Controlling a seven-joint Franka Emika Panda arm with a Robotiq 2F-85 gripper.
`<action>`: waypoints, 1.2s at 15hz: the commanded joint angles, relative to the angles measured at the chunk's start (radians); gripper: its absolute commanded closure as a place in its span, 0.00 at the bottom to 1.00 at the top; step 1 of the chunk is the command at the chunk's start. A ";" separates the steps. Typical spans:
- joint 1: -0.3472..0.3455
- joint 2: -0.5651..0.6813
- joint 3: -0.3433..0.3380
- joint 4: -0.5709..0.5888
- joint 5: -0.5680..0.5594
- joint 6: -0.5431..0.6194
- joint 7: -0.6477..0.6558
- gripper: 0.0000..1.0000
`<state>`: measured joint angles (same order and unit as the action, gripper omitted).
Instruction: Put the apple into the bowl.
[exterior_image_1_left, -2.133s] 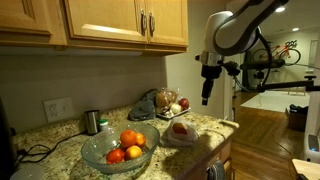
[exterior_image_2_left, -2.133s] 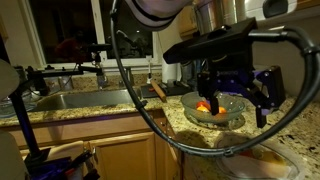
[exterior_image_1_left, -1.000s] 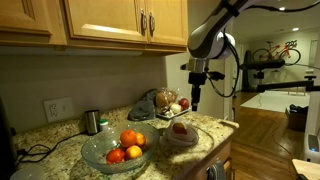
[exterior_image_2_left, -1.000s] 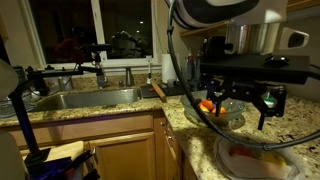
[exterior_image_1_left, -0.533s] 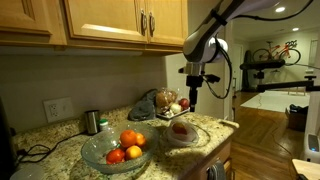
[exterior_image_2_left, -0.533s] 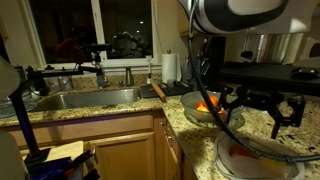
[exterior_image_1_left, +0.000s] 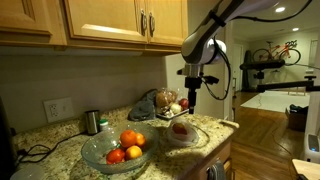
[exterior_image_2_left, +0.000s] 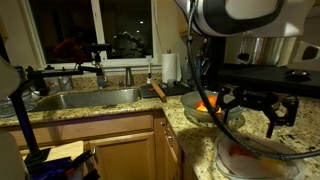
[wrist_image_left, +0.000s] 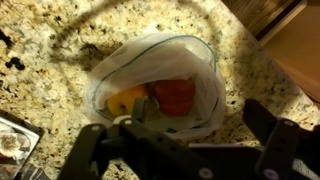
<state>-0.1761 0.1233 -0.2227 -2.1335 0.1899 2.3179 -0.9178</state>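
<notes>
Swung in from the side and lowered, the gripper (exterior_image_1_left: 192, 100) hangs spread and empty over the apple (wrist_image_left: 175, 96) — lying in the dish (wrist_image_left: 108, 76), apart from the bowl (exterior_image_1_left: 93, 155) — so grasp, carry and drop all remain.

Pincer (wrist_image_left: 190, 158) tips in sight, wrist view.
</notes>
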 joint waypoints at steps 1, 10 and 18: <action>-0.028 0.045 0.036 0.032 0.020 -0.016 -0.018 0.00; -0.073 0.215 0.110 0.153 0.059 -0.010 -0.098 0.00; -0.121 0.317 0.160 0.248 0.056 -0.036 -0.097 0.00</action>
<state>-0.2531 0.4200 -0.0979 -1.9243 0.2273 2.3171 -0.9862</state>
